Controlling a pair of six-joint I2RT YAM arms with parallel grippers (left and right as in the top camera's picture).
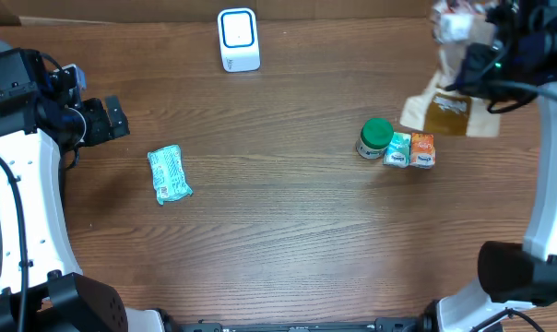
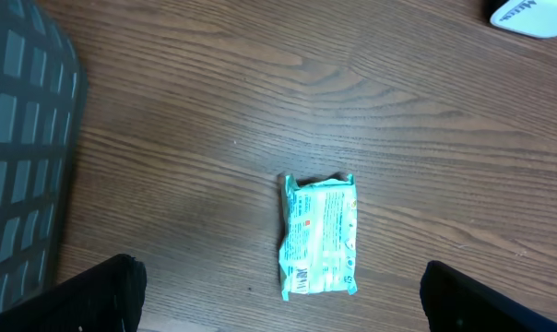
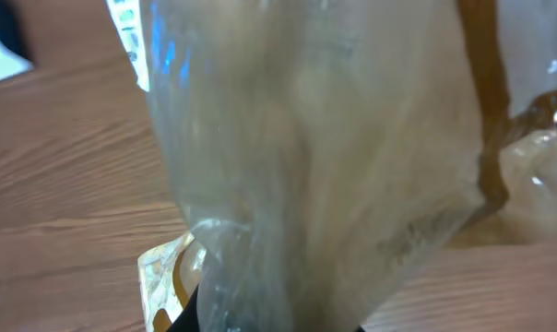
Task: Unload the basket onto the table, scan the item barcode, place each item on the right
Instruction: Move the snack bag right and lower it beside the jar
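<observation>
Crinkly clear-and-tan plastic pouch (image 3: 334, 166) hung pinched in right gripper (image 1: 469, 65), at table's 2 o'clock. White boxy scanner (image 1: 239, 39) sat at 12. Left gripper (image 1: 115, 118) spread wide, idle at 9. Risk: limp film could fold over barcode or slip out.

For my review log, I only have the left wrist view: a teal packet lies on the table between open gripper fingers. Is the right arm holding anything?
Observer: Yes. The right gripper is shut on a clear bag with a brown label, at the table's right side.
Operator: Is the white corner at my upper right the scanner?
Observer: It appears so. The white scanner stands at the far edge, mid-table, well left of the bag.
Operator: Anything else out there?
Observer: A green-lidded jar, a teal carton and an orange carton sit in a row beside the bag.
</observation>
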